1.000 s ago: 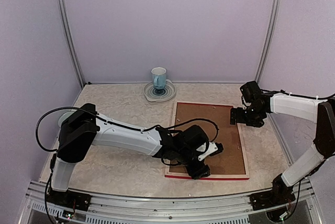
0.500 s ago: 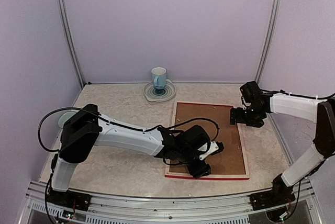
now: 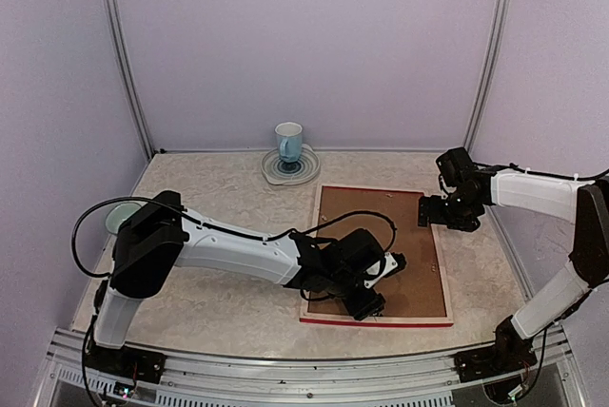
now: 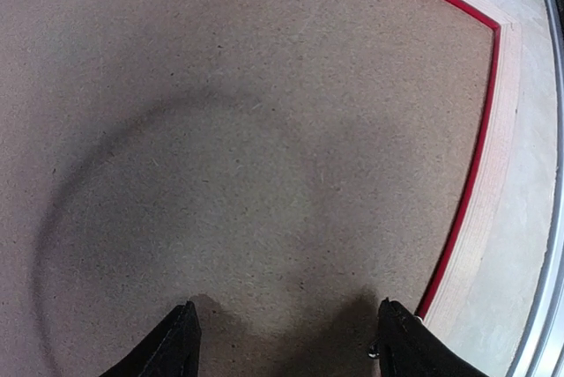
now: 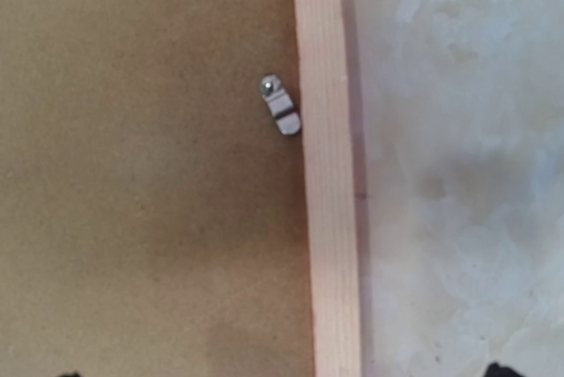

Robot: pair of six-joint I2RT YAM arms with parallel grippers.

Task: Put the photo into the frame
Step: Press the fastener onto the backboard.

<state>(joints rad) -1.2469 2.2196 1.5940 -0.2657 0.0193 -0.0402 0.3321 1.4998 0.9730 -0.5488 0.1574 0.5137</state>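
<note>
Lilac panels close off the marbled beige table (image 3: 219,198) at 9, 12 and 3 o'clock, with aluminium posts in the far corners. At 9 o'clock a pale green dish (image 3: 112,219) sits partly hidden behind the left arm; its contents cannot be told. At 12 o'clock, near the far wall, a white and blue mug (image 3: 288,141) stands upright on a saucer (image 3: 306,174). Bare tabletop runs from the dish to the frame (image 3: 409,323), which lies face down toward 4 o'clock, pale wood reverse up and red edge showing. A brown backing board (image 3: 409,264) lies inside its rim. Only a narrow strip of table separates the frame from the near rail (image 4: 551,218) at 6 o'clock and from the wall at 3 o'clock. The left gripper (image 3: 366,304) is over the middle of the board's near edge, jaws apart with nothing between them. The right gripper (image 3: 430,214) hangs over the frame's far right rail, jaws spread wide and empty. Below it a small metal clip (image 5: 282,111) touches that rail and points onto the board.
</note>
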